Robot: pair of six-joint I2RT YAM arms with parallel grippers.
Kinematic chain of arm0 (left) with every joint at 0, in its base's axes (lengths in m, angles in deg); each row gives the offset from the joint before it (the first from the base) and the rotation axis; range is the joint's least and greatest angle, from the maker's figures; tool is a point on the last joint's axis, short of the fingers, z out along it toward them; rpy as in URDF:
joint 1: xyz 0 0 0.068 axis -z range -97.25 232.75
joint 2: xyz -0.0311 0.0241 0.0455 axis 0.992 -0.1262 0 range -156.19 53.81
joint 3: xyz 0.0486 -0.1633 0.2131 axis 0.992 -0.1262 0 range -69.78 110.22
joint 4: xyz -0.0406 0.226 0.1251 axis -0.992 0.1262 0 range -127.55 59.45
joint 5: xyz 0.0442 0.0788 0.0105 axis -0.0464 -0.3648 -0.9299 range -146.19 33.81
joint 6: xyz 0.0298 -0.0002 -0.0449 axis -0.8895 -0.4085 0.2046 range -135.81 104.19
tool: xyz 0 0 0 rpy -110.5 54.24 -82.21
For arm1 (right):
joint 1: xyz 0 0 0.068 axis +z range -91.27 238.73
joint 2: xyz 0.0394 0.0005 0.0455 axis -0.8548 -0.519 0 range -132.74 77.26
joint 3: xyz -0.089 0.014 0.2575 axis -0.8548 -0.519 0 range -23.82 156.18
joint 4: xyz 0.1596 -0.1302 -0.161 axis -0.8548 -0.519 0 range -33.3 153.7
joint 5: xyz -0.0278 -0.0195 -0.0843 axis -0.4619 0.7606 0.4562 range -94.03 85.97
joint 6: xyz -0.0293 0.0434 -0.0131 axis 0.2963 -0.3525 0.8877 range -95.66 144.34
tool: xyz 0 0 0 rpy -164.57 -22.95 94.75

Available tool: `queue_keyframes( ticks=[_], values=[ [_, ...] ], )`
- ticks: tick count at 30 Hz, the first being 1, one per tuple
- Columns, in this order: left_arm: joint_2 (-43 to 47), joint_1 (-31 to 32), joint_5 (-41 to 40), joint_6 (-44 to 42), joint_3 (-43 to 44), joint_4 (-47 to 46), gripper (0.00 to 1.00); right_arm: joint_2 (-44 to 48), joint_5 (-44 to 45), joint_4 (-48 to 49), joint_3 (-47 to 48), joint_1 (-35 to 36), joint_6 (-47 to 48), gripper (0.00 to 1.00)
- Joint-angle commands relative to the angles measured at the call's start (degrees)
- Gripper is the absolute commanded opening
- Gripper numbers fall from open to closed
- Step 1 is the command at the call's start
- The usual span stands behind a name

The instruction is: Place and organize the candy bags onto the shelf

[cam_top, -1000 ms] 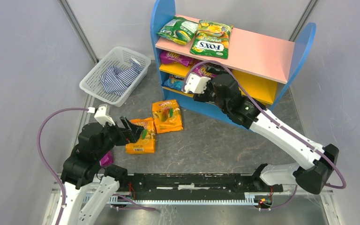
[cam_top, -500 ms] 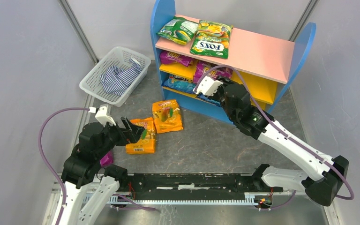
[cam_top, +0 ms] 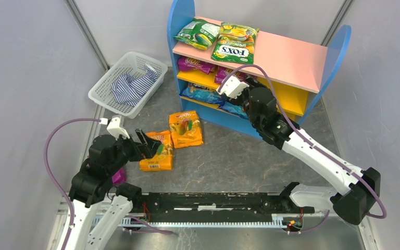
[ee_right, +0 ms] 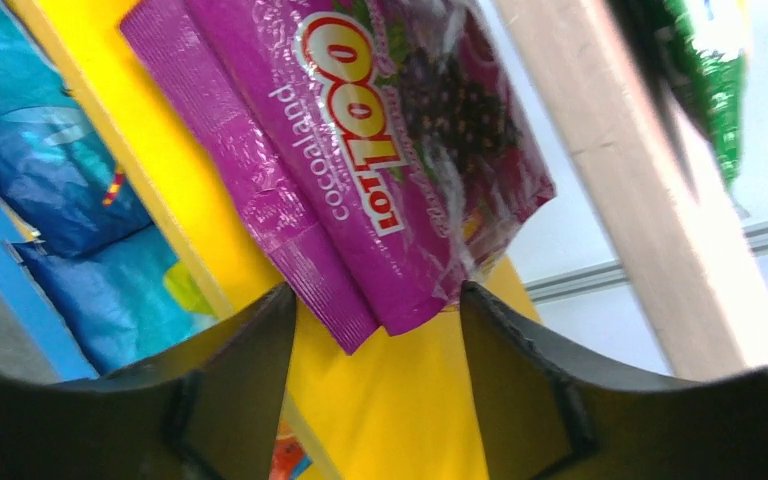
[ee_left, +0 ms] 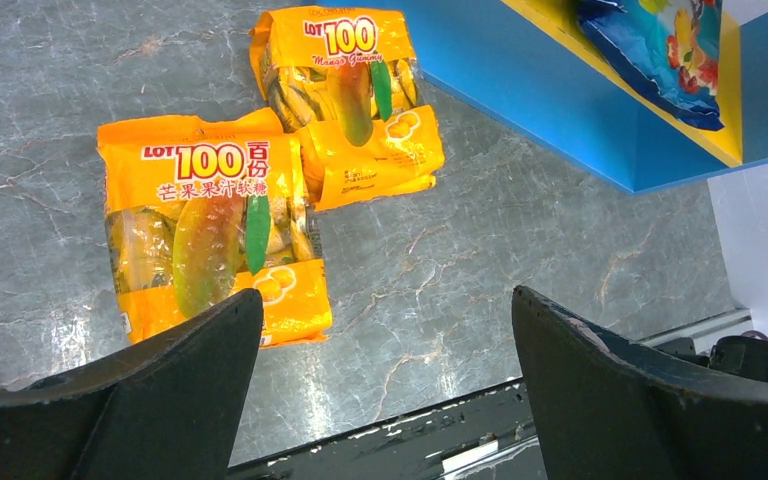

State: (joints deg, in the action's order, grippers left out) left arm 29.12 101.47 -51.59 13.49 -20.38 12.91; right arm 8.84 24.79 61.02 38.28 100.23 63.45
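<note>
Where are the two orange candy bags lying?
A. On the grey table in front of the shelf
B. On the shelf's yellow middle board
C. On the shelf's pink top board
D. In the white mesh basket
A: the far orange bag and the near orange bag both lie flat on the grey table, in front of the shelf.

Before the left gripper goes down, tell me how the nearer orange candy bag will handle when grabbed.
The nearer orange candy bag is probably floppy: its film looks creased and lumpy. Its glossy surface may slip in the left gripper. It lies flat, so if pushed it should slide rather than roll.
</note>
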Motion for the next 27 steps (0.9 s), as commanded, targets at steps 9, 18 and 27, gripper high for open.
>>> queue_keyframes(
  ticks=[9,18,27],
  values=[
    [-3.8,0.1,0.4,-2.2,-0.2,-1.8,1.00,12.7,-6.9,-14.8,-0.7,5.4,-16.2,0.91],
    [-5.8,0.1,-2.5,-1.0,-0.2,-0.8,1.00,9.8,-14.5,-6.2,-14.2,20.0,-18.3,0.98],
    [-7.1,0.0,-6.1,0.8,-0.2,0.0,1.00,-8.0,-18.2,19.3,-23.3,24.8,-4.9,0.98]
  ],
)
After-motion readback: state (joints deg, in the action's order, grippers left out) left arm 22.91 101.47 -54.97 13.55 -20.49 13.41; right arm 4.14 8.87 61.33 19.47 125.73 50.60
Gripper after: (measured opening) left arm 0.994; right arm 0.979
